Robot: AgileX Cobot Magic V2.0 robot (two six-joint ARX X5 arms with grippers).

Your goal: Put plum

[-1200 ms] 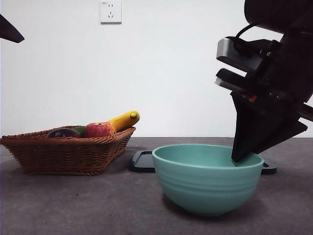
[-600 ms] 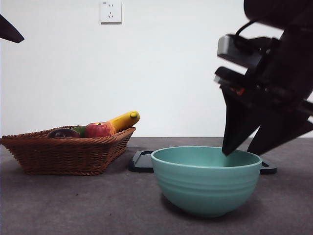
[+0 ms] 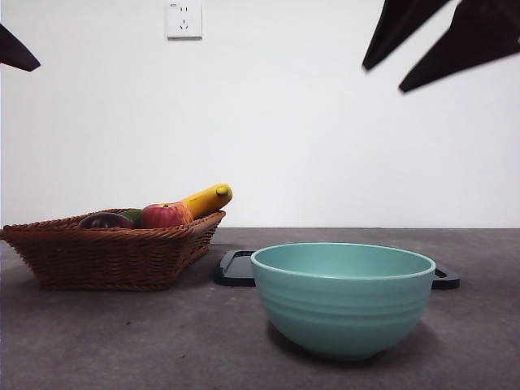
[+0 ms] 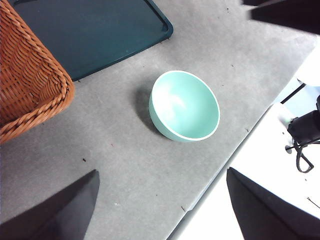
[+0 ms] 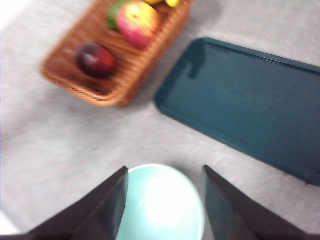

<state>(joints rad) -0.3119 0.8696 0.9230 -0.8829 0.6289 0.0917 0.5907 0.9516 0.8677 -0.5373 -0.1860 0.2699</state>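
Front view: plum (image 3: 105, 220) sits in wicker basket (image 3: 114, 256) beside apple (image 3: 165, 215) and banana (image 3: 206, 199). Teal bowl (image 3: 342, 298) empty per left wrist view. Right gripper (image 3: 422, 45) high above bowl, jaws apart, holding nothing. Left gripper (image 4: 160, 210) jaws apart. Right wrist view alone shows most of dark tray (image 5: 247, 102).

Front view: set low, near table height, facing level across the table toward the white wall; the teal bowl (image 3: 343, 299) stands nearest and large, the wicker basket (image 3: 110, 253) farther back beside it.

Left wrist view: high above the bowl (image 4: 184, 105), looking down at an angle; one basket (image 4: 27, 75) corner and the dark tray (image 4: 95, 32) are included.

Right wrist view: above the bowl (image 5: 161, 202), closer, looking down past it to the tray (image 5: 245, 102) and basket (image 5: 120, 65); blurred.

All three views share bowl, basket and tray (image 3: 236, 268).
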